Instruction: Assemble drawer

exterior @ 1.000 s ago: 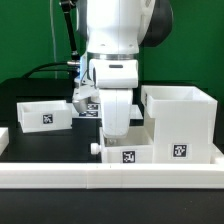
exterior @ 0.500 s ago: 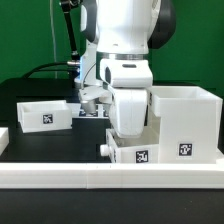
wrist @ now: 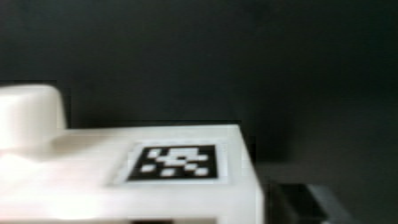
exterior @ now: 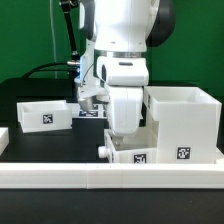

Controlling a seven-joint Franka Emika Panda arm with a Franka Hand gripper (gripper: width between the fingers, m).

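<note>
A small white open-top tray (exterior: 128, 155) with a square tag and a side knob sits just behind the front rail. It touches or nearly touches the tall boxy housing (exterior: 185, 120) on the exterior view's right. My gripper (exterior: 122, 136) reaches down into this tray and is opening. The fingertips are hidden by the hand. The wrist view shows the tray's tagged face (wrist: 178, 162), its knob (wrist: 27, 115) and one dark finger (wrist: 329, 205) beside the tray; the gripper (wrist: 196, 216) straddles the tray wall. A second tray (exterior: 45, 113) stands at the left.
A long white rail (exterior: 110, 179) edges the table's front. The marker board (exterior: 89, 113) lies behind the arm between the left tray and the housing. A short white rail piece (exterior: 4, 137) shows at the far left. Cables hang behind the arm.
The gripper and the small tray have shifted toward the exterior view's right, closer to the tall housing. The left tray has not moved, and the housing has shifted slightly to the right.
</note>
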